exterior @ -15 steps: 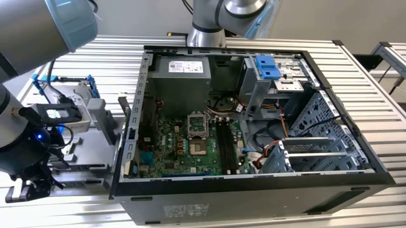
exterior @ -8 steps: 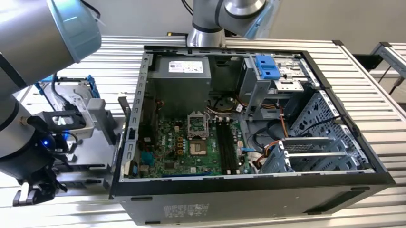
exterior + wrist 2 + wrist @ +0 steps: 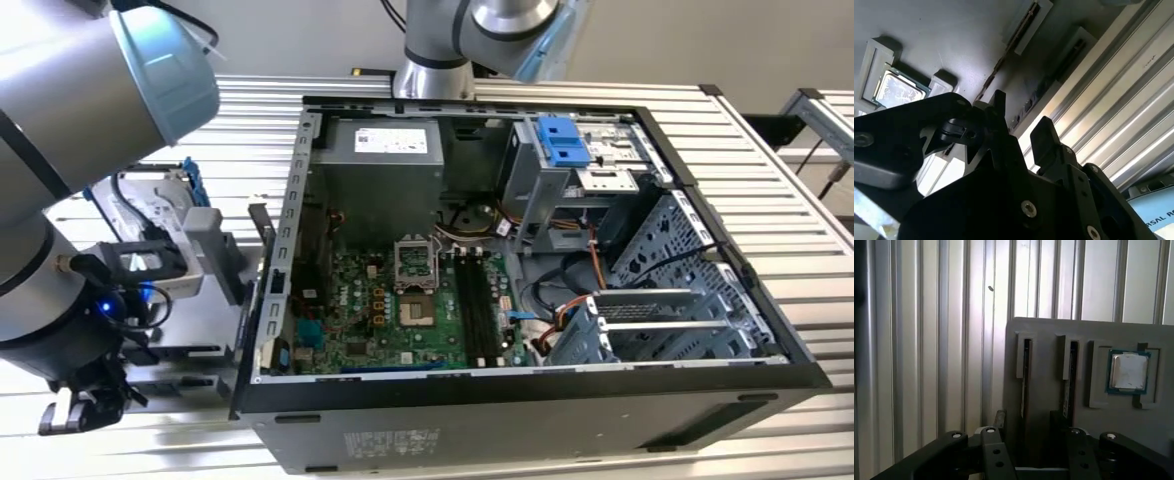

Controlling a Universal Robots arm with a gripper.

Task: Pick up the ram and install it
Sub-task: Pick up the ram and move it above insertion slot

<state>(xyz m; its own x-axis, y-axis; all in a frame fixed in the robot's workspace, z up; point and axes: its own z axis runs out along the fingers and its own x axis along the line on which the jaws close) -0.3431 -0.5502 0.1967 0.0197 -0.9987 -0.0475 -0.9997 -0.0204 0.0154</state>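
Grey tray (image 3: 1049, 332): ram (image 3: 1025, 382) on edge, straddled by released, empty end effector (image 3: 1028, 421).

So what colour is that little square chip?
The chip is silver, edged teal-green; best in the first wrist view.

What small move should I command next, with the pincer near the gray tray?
Probably ease the open pincer straight toward the tray until its fingertips flank the ram in the slot farther from the silver chip. That stick lines up between them, and nothing is gripped yet.
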